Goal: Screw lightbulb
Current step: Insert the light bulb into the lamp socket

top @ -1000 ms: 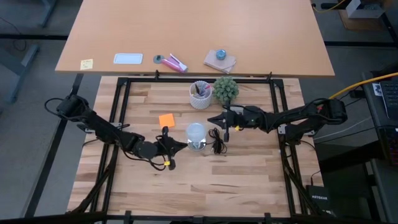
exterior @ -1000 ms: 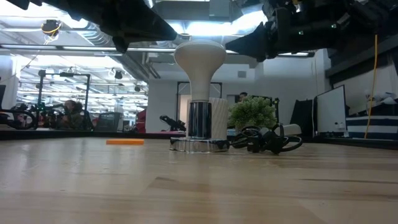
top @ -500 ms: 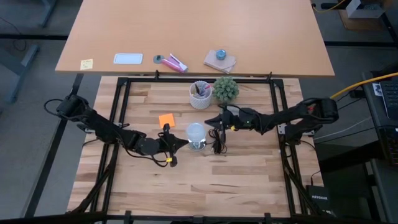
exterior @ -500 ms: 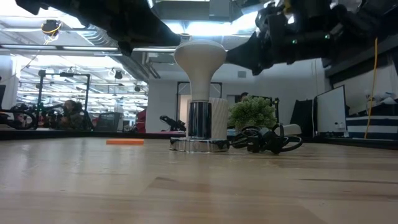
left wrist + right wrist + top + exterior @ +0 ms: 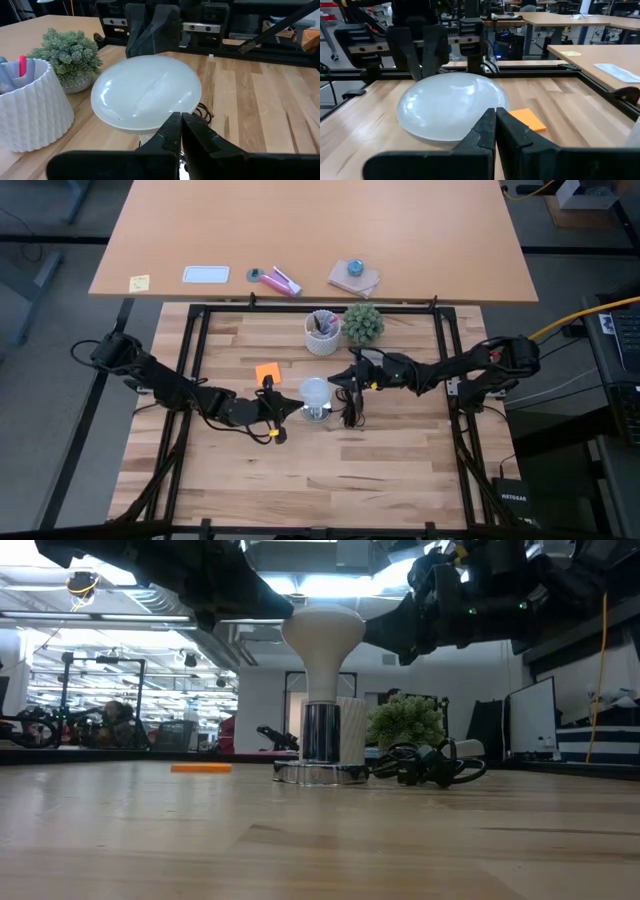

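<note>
Both tools, right (image 5: pixel 338 374) and left (image 5: pixel 296 408), pinched together, nearer lightbulb (image 5: pixel 315 392) than before.

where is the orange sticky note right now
In the high view the orange sticky note lies flat on the wooden table, left of centre, just up and left of the lightbulb.

The lightbulb (image 5: pixel 315 392) is frosted white on a shiny silver socket (image 5: pixel 322 735). Just beside the dark left claw (image 5: pixel 296 408) lies an orange note (image 5: pixel 268 373). Beyond the dark right claw (image 5: pixel 338 374) stand a white ribbed cup (image 5: pixel 322 332) and a green plant (image 5: pixel 363 323). The surface (image 5: pixel 330 470) is pale striped wood.
</note>
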Controlling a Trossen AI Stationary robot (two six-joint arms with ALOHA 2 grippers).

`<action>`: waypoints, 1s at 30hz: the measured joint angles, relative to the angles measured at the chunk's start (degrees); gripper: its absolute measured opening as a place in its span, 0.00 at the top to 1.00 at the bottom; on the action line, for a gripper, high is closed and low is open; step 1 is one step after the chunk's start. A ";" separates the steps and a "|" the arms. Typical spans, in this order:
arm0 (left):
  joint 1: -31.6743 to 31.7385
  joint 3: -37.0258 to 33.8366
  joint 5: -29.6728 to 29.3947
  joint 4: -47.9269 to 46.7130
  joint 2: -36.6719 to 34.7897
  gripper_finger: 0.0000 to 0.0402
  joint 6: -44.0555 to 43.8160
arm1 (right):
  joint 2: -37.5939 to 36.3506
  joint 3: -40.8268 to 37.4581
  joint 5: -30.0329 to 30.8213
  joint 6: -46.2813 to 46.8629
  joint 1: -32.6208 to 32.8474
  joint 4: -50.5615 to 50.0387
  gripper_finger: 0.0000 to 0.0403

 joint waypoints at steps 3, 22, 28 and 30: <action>0.14 0.00 0.03 -0.06 -0.02 0.99 0.04 | -0.11 0.06 -0.94 0.04 -0.04 -0.82 0.97; 0.03 0.00 -3.24 -1.86 -0.07 0.99 -0.50 | -0.15 -0.03 -9.63 0.06 -0.07 -1.95 0.97; 0.35 0.00 -7.18 -2.59 -0.07 0.99 -1.34 | -0.09 0.04 -15.13 0.08 0.23 -1.87 0.97; 0.56 0.02 -7.38 -2.46 -0.04 0.99 -1.33 | 0.04 0.15 -16.75 0.03 0.35 -1.75 0.97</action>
